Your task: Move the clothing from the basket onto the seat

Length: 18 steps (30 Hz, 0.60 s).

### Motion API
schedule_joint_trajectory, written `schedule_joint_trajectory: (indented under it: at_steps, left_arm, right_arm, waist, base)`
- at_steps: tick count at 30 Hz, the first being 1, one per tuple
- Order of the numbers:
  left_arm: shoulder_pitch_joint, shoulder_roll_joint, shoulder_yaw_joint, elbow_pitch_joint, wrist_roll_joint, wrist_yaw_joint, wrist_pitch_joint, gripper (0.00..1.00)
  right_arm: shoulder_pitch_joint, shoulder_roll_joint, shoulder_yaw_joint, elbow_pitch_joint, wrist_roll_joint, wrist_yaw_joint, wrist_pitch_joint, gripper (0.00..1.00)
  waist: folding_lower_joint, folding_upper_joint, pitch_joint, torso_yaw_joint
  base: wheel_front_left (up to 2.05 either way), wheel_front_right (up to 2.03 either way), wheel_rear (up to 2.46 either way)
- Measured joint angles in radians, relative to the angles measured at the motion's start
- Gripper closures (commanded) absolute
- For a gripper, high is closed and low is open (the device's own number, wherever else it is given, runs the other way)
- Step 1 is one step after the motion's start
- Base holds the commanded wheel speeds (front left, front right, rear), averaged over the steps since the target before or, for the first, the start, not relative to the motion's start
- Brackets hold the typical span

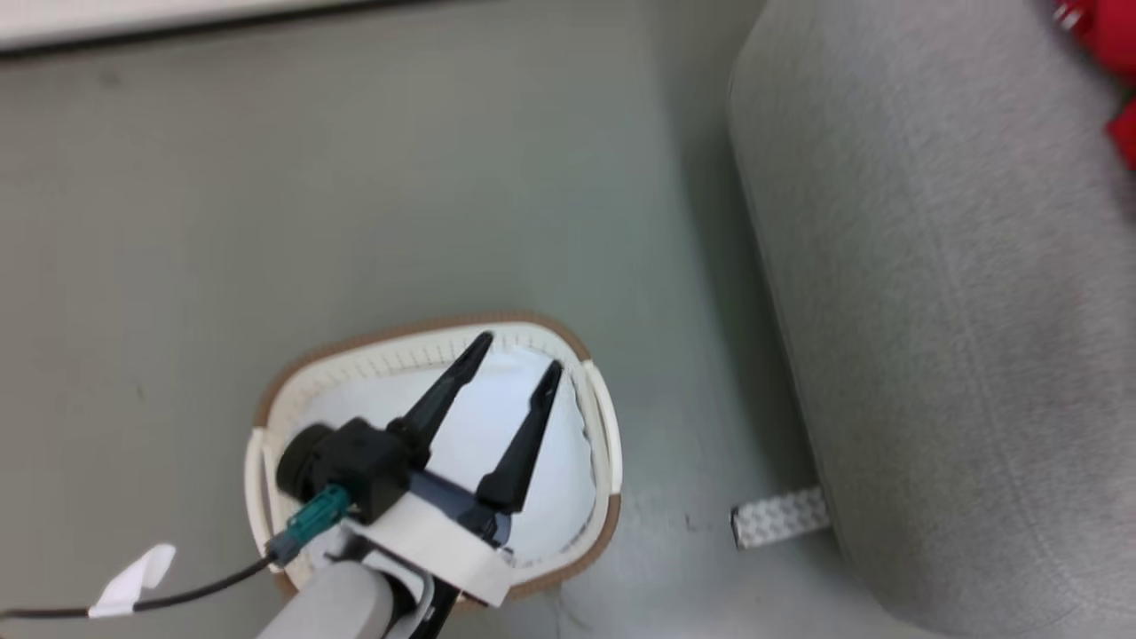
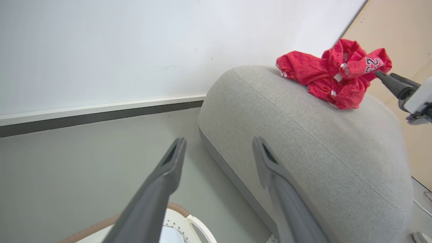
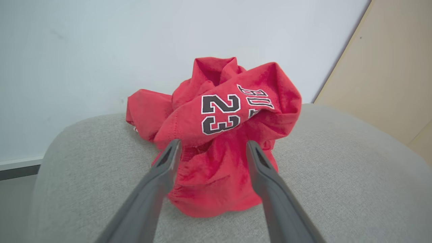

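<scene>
The clothing (image 3: pixel 219 135), a crumpled bright red heap with the numerals 23 on it, lies on the grey seat (image 3: pixel 337 175). My right gripper (image 3: pixel 211 148) is open, and its fingertips flank the near side of the heap without pinching it. From the left wrist view, the clothing (image 2: pixel 334 76) sits on top of the seat (image 2: pixel 303 141) with my right gripper (image 2: pixel 379 74) at its right edge. A scrap of the clothing (image 1: pixel 1109 35) shows at the head view's top right. My left gripper (image 1: pixel 519 351) hangs open and empty over the basket (image 1: pixel 426 330), which holds a pale pad (image 1: pixel 484 435).
The seat (image 1: pixel 941 293) stands to the right of the basket across a strip of grey floor. A patterned strip (image 1: pixel 781 516) lies at the seat's foot. A white tag (image 1: pixel 133 579) hangs on a cable at lower left. A white wall with a dark skirting (image 2: pixel 101 116) lies beyond.
</scene>
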<state>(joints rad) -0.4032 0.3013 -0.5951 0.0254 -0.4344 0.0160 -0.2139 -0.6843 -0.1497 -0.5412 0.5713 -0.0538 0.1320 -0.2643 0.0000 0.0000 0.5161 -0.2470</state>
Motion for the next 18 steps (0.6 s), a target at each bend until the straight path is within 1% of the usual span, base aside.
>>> schedule_joint_trajectory:
  at_steps: [7, 11, 15, 18]
  left_arm:
    - [0.113, -0.005, 0.072, 0.064, -0.026, 0.056, -0.043, 0.00]
    - [0.204, -0.011, 0.125, 0.091, -0.032, 0.073, -0.048, 0.00]
    - [0.294, -0.030, 0.216, 0.078, -0.026, 0.081, -0.050, 0.00]
    - [0.362, -0.059, 0.283, 0.084, -0.017, 0.066, -0.050, 0.00]
  right_arm:
    - [0.229, 0.065, 0.148, -0.199, 0.054, 0.000, 0.000, 0.00]
    - [0.354, 0.077, 0.260, -0.294, 0.048, 0.000, 0.000, 0.00]
    - [0.463, 0.087, 0.340, -0.347, 0.053, 0.000, 0.000, 0.00]
    - [0.530, 0.093, 0.390, -0.349, 0.081, 0.000, 0.000, 0.00]
  waist:
    - [-0.0002, 0.0000, -0.168, 0.014]
    - [-0.0002, 0.0000, -0.263, 0.027]
    - [-0.0003, 0.0000, -0.352, 0.043]
    - [-0.0004, 0.0000, -0.411, 0.059]
  base:
    - [0.00, 0.00, 0.00]
    - [0.00, 0.00, 0.00]
    - [0.00, 0.00, 0.00]
    - [0.00, 0.00, 0.00]
